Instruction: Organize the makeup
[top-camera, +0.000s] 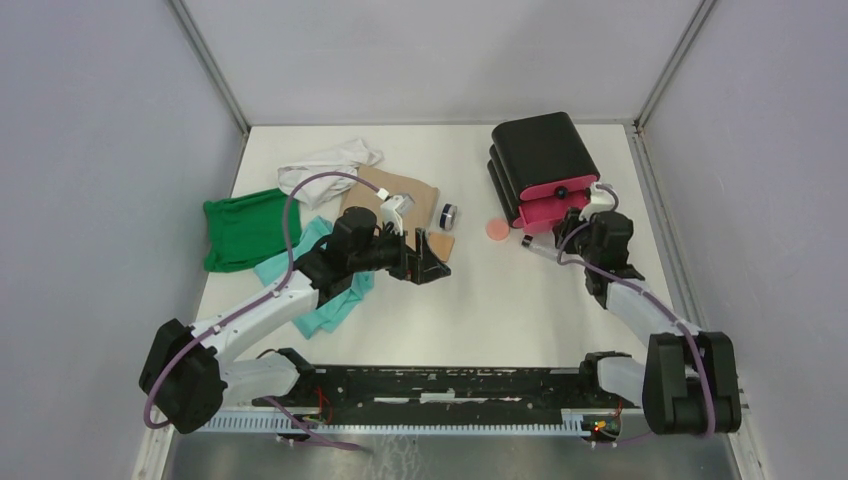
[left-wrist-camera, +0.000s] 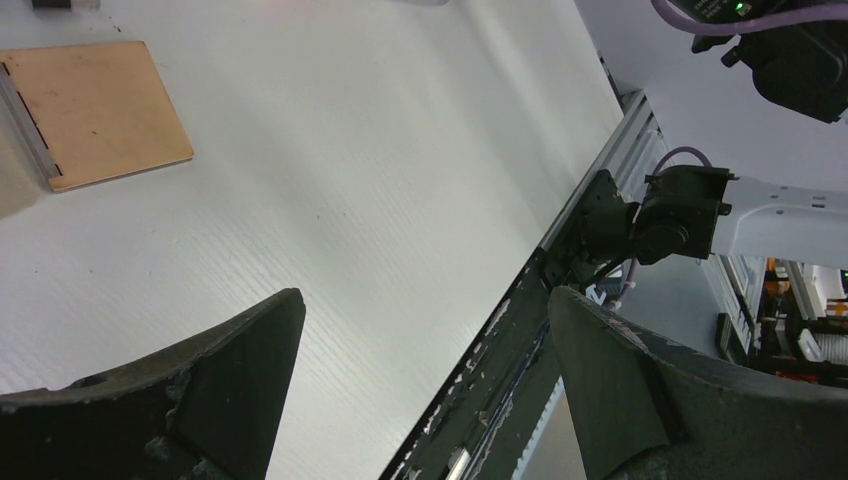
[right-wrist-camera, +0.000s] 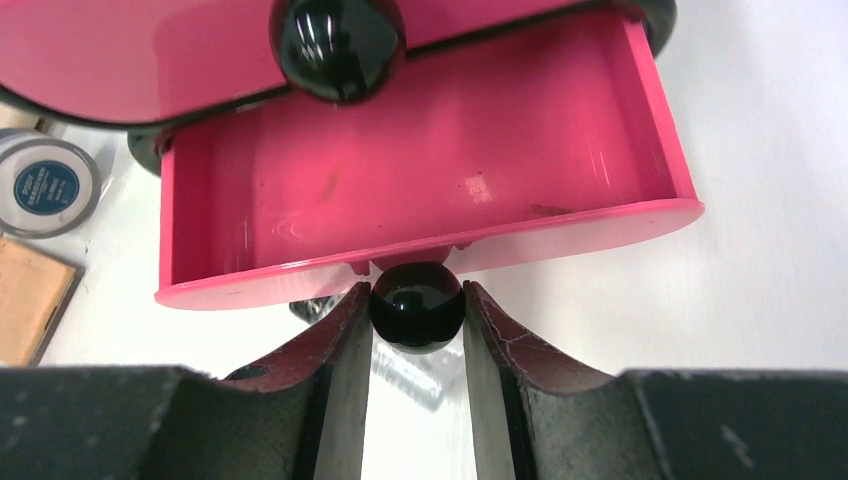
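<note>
Drawer (right-wrist-camera: 430, 180), the lower pink one of the black box (top-camera: 540, 150), stands pulled out, only its scuffed floor showing. The right gripper (right-wrist-camera: 416, 305) is clenched on its black knob (right-wrist-camera: 417, 312). On the white table (top-camera: 500, 310), the salmon-pink puff (top-camera: 495, 229) lies just beside the box. The dark round jar (top-camera: 447, 214) and tan square pad (top-camera: 440, 245) lie near the left gripper (top-camera: 430, 265), its jaws spread wide. Grey walls (top-camera: 100, 150) enclose the table.

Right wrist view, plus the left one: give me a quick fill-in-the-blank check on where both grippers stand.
The right gripper is shut on the black ____ of the pink drawer. That drawer is pulled out and ____ inside. The left gripper is ____, with nothing between its jaws.
Missing words: knob; empty; open.
</note>
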